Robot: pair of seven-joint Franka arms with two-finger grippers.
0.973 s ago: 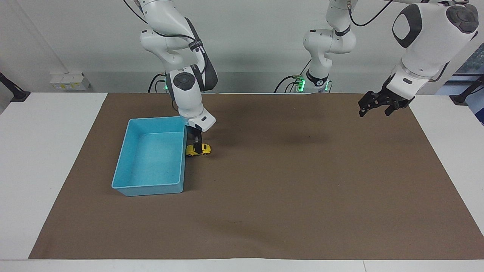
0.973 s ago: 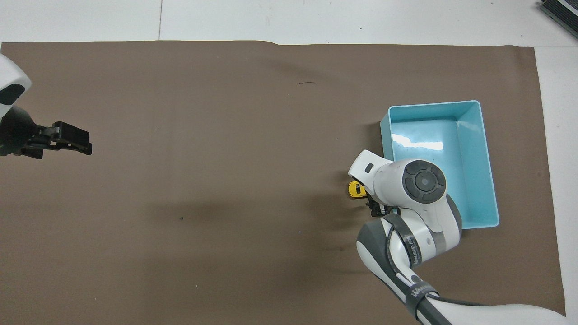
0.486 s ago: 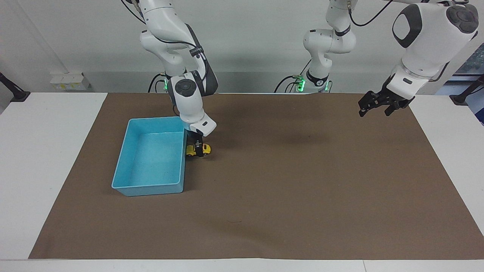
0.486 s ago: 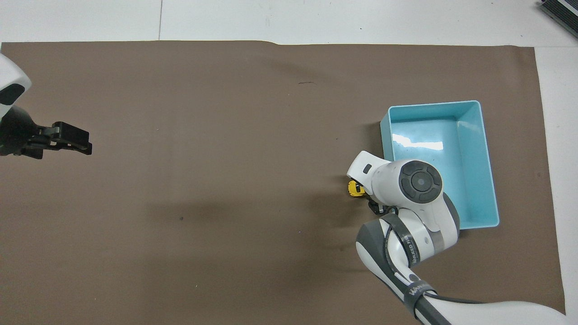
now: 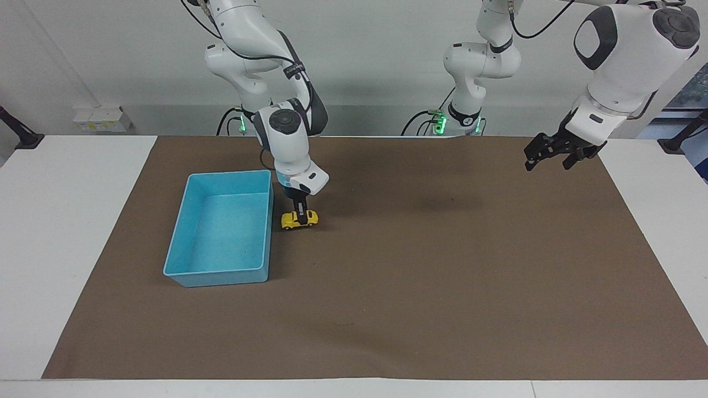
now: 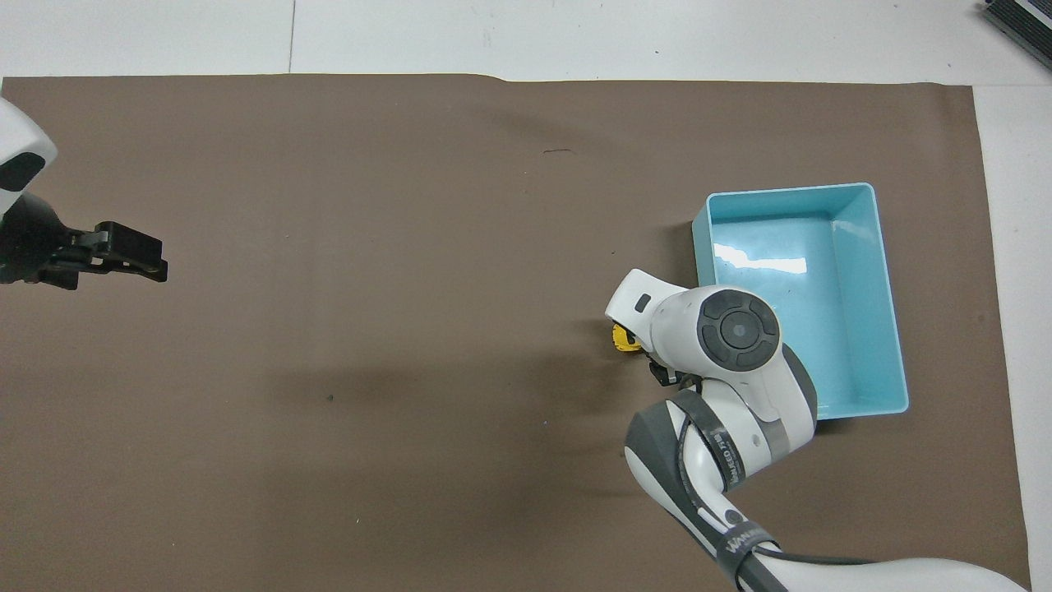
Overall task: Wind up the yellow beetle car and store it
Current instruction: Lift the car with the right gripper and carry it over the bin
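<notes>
The yellow beetle car (image 5: pixel 299 219) is on the brown mat (image 5: pixel 420 276) beside the blue bin (image 5: pixel 221 278), a short gap from its wall. My right gripper (image 5: pixel 301 212) comes straight down and is shut on the car's roof and sides. From overhead, only the car's end (image 6: pixel 622 339) shows past the right wrist, which hides the fingers. The bin (image 6: pixel 789 191) has nothing in it. My left gripper (image 5: pixel 547 157) waits open and holds nothing, raised over the mat's edge at the left arm's end (image 6: pixel 152 260).
The brown mat covers most of the white table (image 5: pixel 72 221). A small dark mark (image 6: pixel 559 151) lies on the mat farther from the robots than the bin. Grey equipment (image 6: pixel 1019 20) sits at the table's corner.
My right gripper closed on the car, then slid it a little away from the bin's wall toward the left arm's end. The left arm has not moved.
</notes>
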